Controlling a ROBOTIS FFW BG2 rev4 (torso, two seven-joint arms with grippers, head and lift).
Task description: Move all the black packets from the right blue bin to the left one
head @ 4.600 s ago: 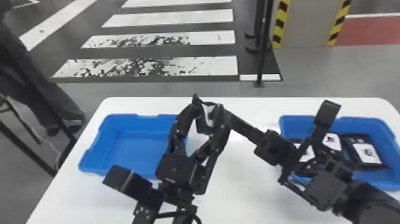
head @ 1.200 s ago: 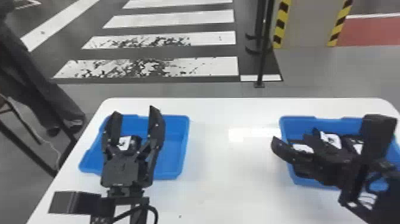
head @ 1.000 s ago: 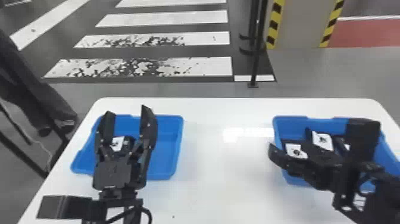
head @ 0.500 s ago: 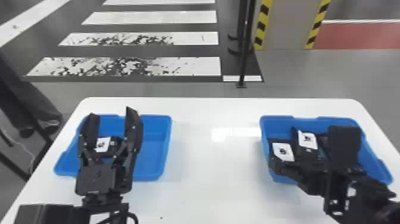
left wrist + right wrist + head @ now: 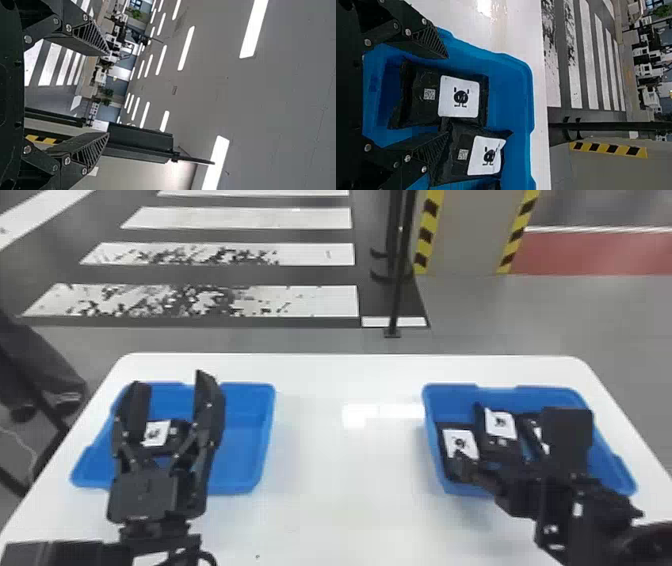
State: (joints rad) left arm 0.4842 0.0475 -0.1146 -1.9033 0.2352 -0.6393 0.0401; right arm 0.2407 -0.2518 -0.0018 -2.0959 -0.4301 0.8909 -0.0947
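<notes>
From the head we look forward and down across the counter (image 5: 320, 515); from the left wrist, toward the ceiling (image 5: 277, 99); from the right, closely into the right blue bin (image 5: 510, 99), which the head view shares.

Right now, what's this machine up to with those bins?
Two robot arms are set to move black packets from the right blue bin to the left blue bin. The right end effector is open over its bin, gripping nothing; at least three packets lie there. The left end effector is open and empty near the other bin, with at least one packet inside.
</notes>
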